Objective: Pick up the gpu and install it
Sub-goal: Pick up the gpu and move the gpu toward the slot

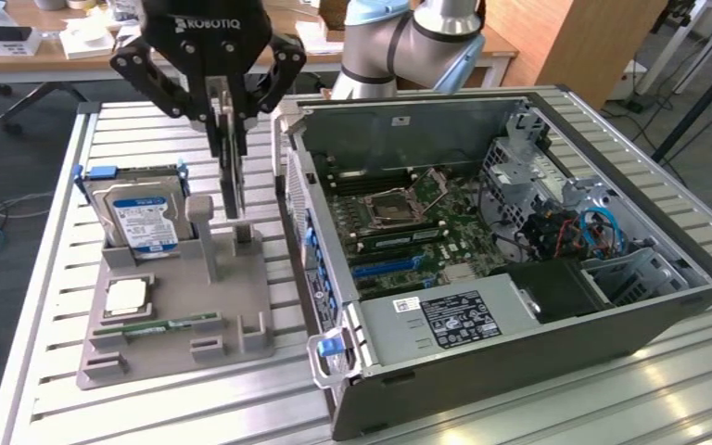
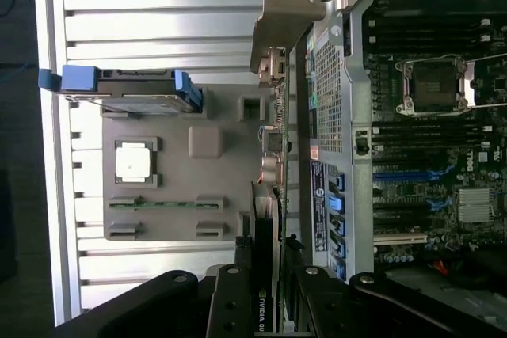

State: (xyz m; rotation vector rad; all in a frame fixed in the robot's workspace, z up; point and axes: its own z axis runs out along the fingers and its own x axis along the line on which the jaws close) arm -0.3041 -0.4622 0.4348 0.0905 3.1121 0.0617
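- gpu (image 1: pixel 233 185): we see it standing on edge, upright, gripped at its upper part by the claw (image 1: pixel 231 130) and hanging straight down from it.
- In the wrist view the gpu (image 2: pixel 266 219) runs away from the claw (image 2: pixel 267 255) as a thin dark line, with its silver bracket (image 2: pixel 289 5) at the far end.
- We read the claw as partly closed: its two fingers (image 1: pixel 216 116) press on the card's flat faces, one on each side, with nothing else between them.
- Directly below the claw lies the grey holder tray (image 1: pixel 171 306) on the slatted worktop (image 1: pixel 578 408). The card's lower end hangs in the air above the tray, clear of its slot.
- Beside the claw, on the exterior view's left, the hard drive (image 1: pixel 140 218) stands in the tray. Lower down and nearer the camera lie a processor chip (image 1: pixel 127 297) and a memory stick (image 1: pixel 158 326).
- Beside the claw on the exterior view's right, the open computer case (image 1: pixel 653 306) lies close by, motherboard (image 1: pixel 393 222) facing up.
- Progress, as we judge it: the grasp is made, so the pick-up is at least under way. The install is not done, since the card is over the tray rather than the case, and the blue expansion slots (image 1: pixel 387 269) look empty.
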